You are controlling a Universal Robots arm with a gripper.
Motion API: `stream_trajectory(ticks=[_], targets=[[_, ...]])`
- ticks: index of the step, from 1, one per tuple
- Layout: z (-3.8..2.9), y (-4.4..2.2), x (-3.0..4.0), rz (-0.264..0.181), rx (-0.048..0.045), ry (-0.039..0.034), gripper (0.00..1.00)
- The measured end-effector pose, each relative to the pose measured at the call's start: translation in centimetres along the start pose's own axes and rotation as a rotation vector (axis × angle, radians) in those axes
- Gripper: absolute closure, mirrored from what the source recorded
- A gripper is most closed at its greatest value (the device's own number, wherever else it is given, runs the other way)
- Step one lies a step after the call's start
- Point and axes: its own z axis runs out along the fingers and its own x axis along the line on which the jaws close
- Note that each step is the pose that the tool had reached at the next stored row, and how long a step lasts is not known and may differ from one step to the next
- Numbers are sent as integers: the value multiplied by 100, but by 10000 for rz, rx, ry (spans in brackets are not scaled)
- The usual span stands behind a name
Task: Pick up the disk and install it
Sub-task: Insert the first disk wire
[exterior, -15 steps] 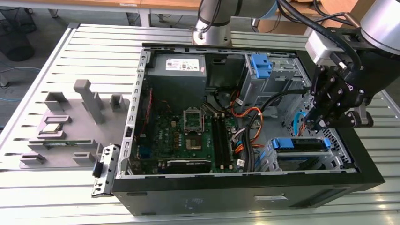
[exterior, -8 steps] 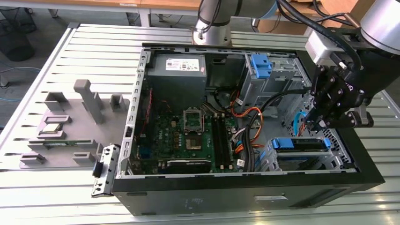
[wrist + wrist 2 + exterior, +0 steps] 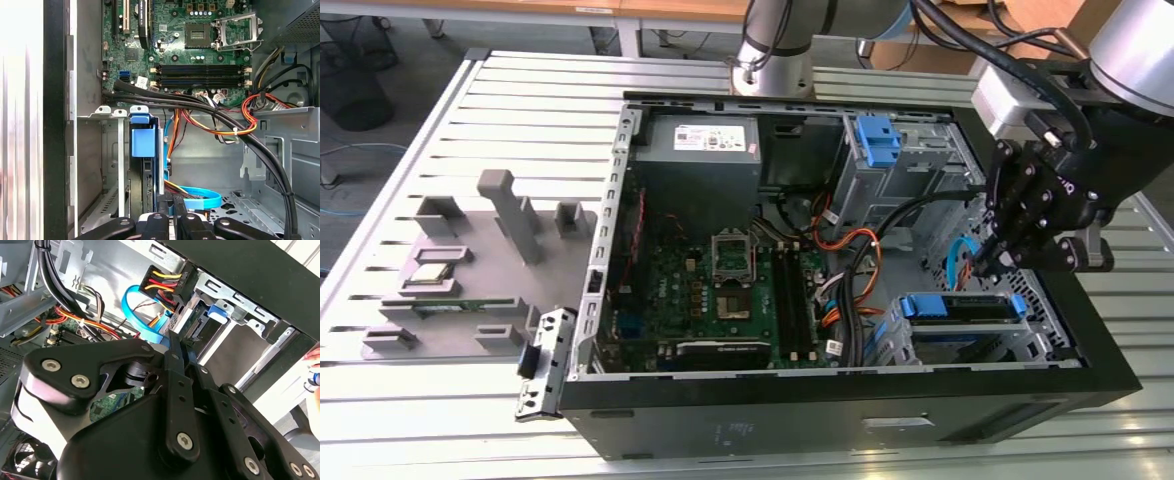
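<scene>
Black links of the gripper (image 3: 174, 340) lie nearest in both wrist views, the fingers drawn together with something thin between them. The gripper (image 3: 983, 268) hangs inside the open computer case (image 3: 854, 420), at the exterior view's right, just above the disk (image 3: 961, 305). The disk (image 3: 143, 145) stands on edge in the metal drive cage (image 3: 112, 150) — blue rail uppermost in the first wrist view, apart from the gripper (image 3: 172, 216). A blue data cable (image 3: 200, 195) curls beside it. The motherboard (image 3: 720, 290) lies beyond, and the case rests on a slatted bench (image 3: 454, 100).
</scene>
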Motion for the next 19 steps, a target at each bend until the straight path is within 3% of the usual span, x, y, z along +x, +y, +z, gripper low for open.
stream_trajectory(ticks=[6, 12, 19], targets=[[0, 14, 4, -17, 32, 24, 84], [25, 65, 33, -86, 288, 16, 84], [66, 150, 69, -129, 510, 14, 84]])
